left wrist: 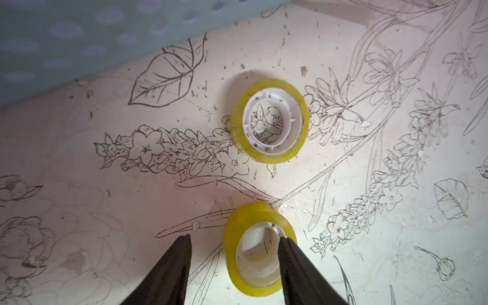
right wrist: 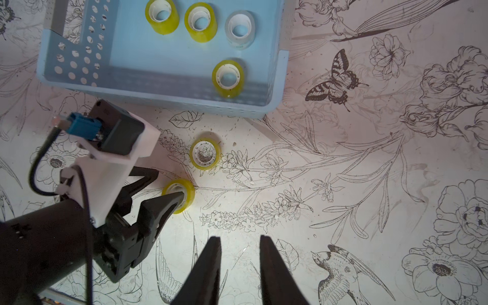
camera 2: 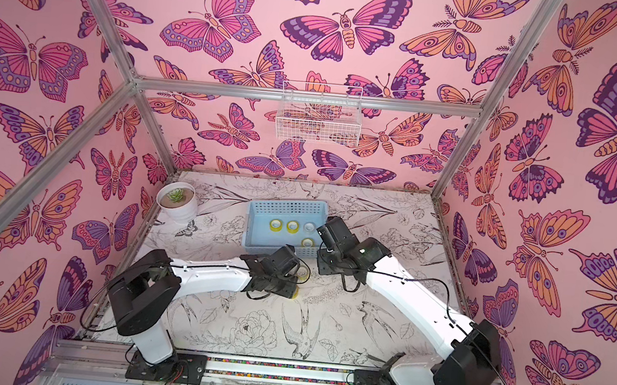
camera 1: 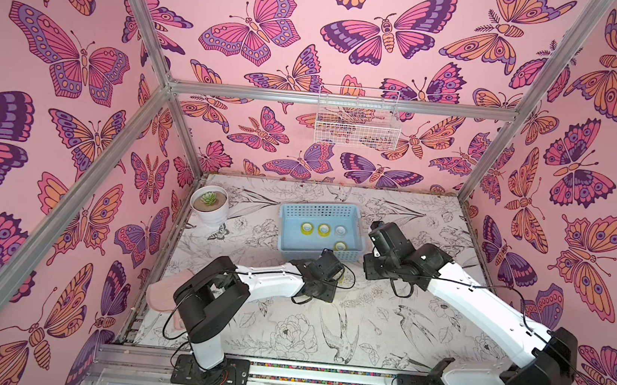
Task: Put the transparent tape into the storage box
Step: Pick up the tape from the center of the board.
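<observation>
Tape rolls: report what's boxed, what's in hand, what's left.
Done: three yellow rolls and a clear one lie in the box. In hand: the left pincer straddles the wall of a fifth roll on the table, unclamped. Left: that roll and the sixth roll beside it. The right pincer is open, empty.

The storage box (right wrist: 169,105) is light blue, its sides dotted with rows of round holes; five tape rolls (right wrist: 173,25) are yellow-tinted with white cores, and a sixth roll (right wrist: 239,42) is colourless and whitish. The table (right wrist: 369,211) is white, printed with black line drawings of flowers, leaves, birds and butterflies, while the enclosure walls (camera 1: 312,65) are pink with large butterflies in purple, orange and magenta. The wire basket (camera 1: 356,132) and plant pot (camera 1: 214,215) are white, the succulent (camera 1: 209,199) green, and the arms (camera 1: 274,279) white with black joints.
</observation>
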